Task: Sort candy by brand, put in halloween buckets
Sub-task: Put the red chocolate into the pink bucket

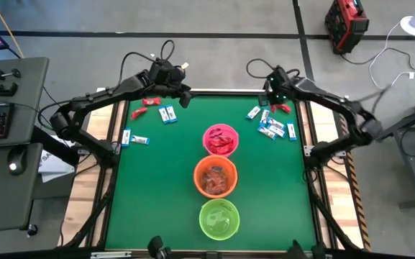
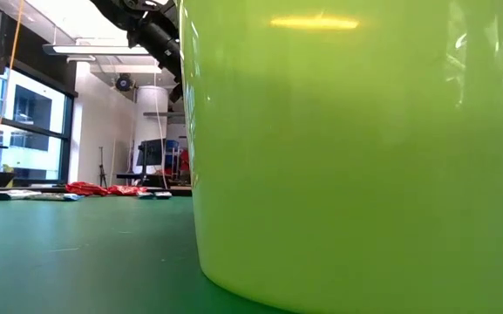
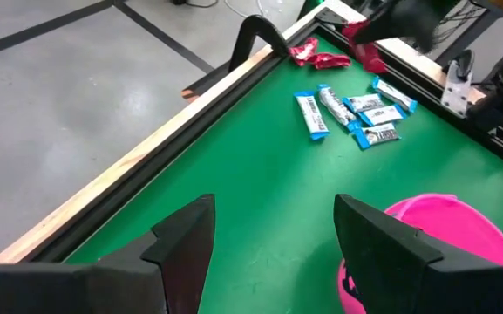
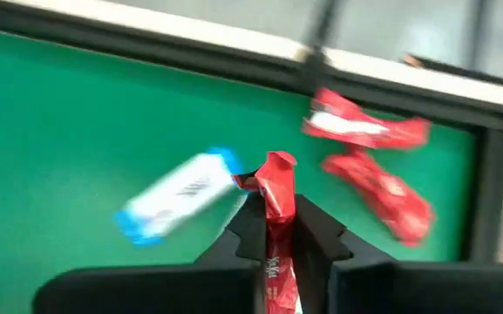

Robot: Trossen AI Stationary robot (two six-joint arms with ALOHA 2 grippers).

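In the low view, most of the tabletop is blocked by the lime green bucket, which is cut off by the frame. In the right wrist view, the blue-and-white packet is blurred; its print cannot be read.

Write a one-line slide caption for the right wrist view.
Right end effector shut on a red candy, above the green table, one blue-and-white packet and two red packets nearby.

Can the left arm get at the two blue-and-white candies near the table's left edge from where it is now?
Probably yes. The left gripper hangs open and empty over the table's far edge, and the two blue-and-white candies lie on bare green mat on its own side, with nothing between them.
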